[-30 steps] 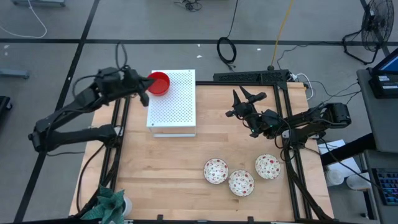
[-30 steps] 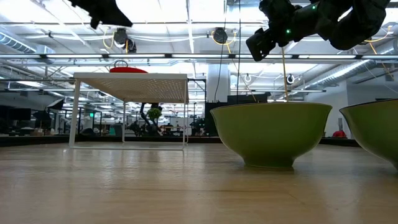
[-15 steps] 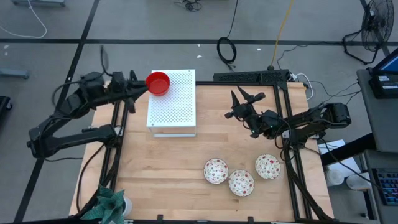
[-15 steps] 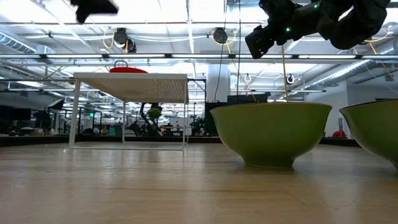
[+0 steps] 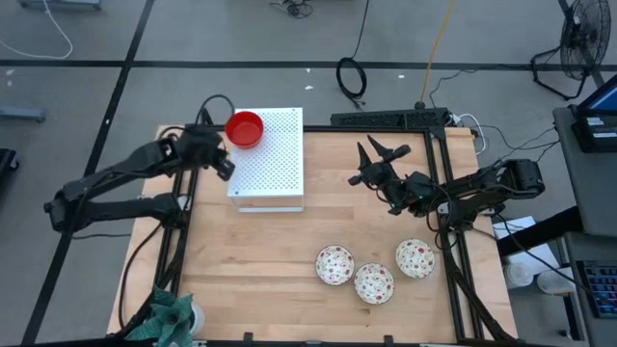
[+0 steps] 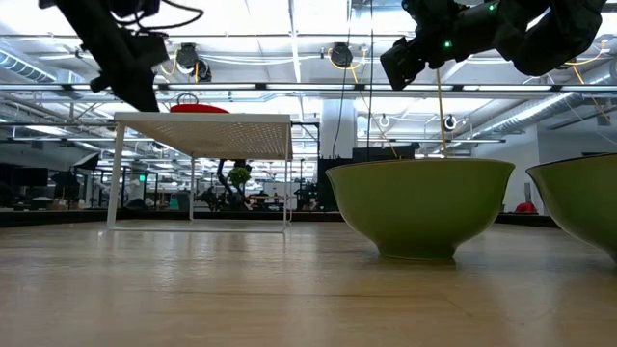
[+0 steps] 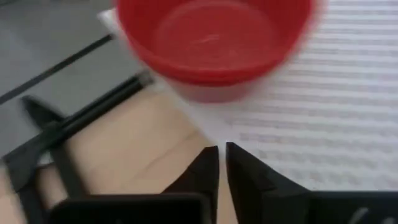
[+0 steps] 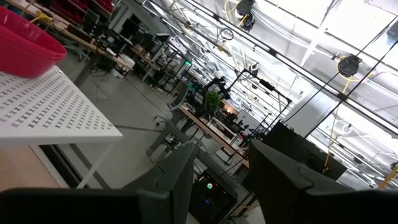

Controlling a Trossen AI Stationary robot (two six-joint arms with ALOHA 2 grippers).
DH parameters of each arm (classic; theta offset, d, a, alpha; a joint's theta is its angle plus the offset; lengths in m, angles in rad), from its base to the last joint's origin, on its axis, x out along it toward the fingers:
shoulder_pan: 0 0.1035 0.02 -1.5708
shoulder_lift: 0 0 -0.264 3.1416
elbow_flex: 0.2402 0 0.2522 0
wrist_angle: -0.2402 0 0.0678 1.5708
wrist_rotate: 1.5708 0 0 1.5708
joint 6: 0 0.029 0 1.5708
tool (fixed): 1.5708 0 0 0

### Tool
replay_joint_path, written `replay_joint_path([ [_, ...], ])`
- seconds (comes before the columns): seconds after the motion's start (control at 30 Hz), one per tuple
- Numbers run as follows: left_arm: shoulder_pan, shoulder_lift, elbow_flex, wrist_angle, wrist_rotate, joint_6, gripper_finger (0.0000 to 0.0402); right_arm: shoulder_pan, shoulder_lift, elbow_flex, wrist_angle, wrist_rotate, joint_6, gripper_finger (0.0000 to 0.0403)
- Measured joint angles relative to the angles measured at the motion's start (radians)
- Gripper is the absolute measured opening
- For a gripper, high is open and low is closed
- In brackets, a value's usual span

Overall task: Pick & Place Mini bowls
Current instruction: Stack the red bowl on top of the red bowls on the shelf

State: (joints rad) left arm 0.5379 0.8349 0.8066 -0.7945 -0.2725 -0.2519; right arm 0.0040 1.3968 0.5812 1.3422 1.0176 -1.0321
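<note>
One red mini bowl [image 5: 244,129] [image 7: 211,43] [image 6: 200,108] stands on its base at the far left corner of the white perforated board [image 5: 267,159]. Three white bowls with red floral insides [image 5: 335,265] [image 5: 374,283] [image 5: 415,257] sit upright on the table's near right part. My left gripper [image 5: 227,166] [image 7: 222,158] is shut and hovers at the board's left edge, just on the near side of the red bowl. My right gripper [image 5: 371,159] [image 8: 217,168] is open and raised above the table's far right part. No other red bowls are in view.
The board stands on thin legs [image 6: 118,173] above the wooden table [image 5: 251,251]. A green plant [image 5: 169,313] sits at the near left corner. Black frame rails [image 5: 453,222] run along the table's sides. The low view shows two bowls' green outer walls [image 6: 419,207] [image 6: 578,202].
My left gripper has drawn back from the red bowl. It has then swung toward the near edge and come down beside the board's left edge. The red bowl has stayed on the board. My right arm has kept still.
</note>
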Motion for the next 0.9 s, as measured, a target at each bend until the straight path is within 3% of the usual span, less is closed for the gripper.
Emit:
replay_joint_path([
  [0.13, 0.000, 0.048, -0.006, 0.076, -0.049, -0.015, 0.0004, 0.000, 0.000, 0.000, 0.000, 0.000, 0.000, 0.0139],
  [0.37, -0.001, 0.143, -0.006, 0.163, 0.008, -0.013, 0.0031, 0.000, 0.000, 0.000, 0.000, 0.000, 0.000, 0.0139],
  [0.57, -0.002, 0.221, -0.005, 0.178, -0.033, 0.011, 0.0020, 0.000, 0.000, 0.000, 0.000, 0.001, 0.000, 0.0139],
  [0.73, -0.002, 0.240, -0.005, 0.223, -0.069, 0.026, 0.0004, 0.000, 0.000, 0.000, 0.000, 0.001, 0.000, 0.0139],
  [0.9, -0.001, 0.231, -0.007, 0.268, -0.069, 0.041, 0.0023, 0.000, 0.000, 0.000, 0.000, 0.001, 0.000, 0.0139],
])
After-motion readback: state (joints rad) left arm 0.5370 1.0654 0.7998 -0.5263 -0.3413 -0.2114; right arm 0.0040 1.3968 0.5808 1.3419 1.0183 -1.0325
